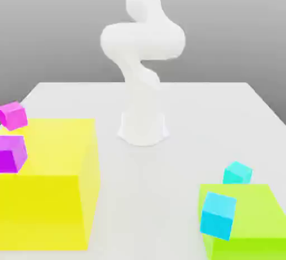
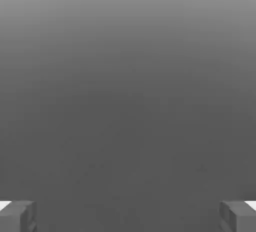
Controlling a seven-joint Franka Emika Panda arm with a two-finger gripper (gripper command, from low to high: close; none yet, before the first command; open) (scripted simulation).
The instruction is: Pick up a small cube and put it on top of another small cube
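Observation:
The small cube (image 1: pixel 237 173) is turquoise and rests on the white table, just behind the big green block (image 1: pixel 254 220) at the exterior view's right. A bluer sky-cyan small cube (image 1: pixel 218 214) sits on that block's front left corner. In the hand view my gripper (image 2: pixel 128 217) is open. Its two grey fingertips (image 2: pixel 17 217) stand far apart with nothing between them, facing a plain grey background. The white arm (image 1: pixel 142 46) rises from its base at the table's middle and leaves the exterior view at the top.
A big yellow block (image 1: pixel 50 192) fills the exterior view's lower left. One magenta small cube (image 1: pixel 11 152) lies on it, another (image 1: pixel 13 114) sits on its far left part. The white table (image 1: pixel 212 119) stretches around the arm's base.

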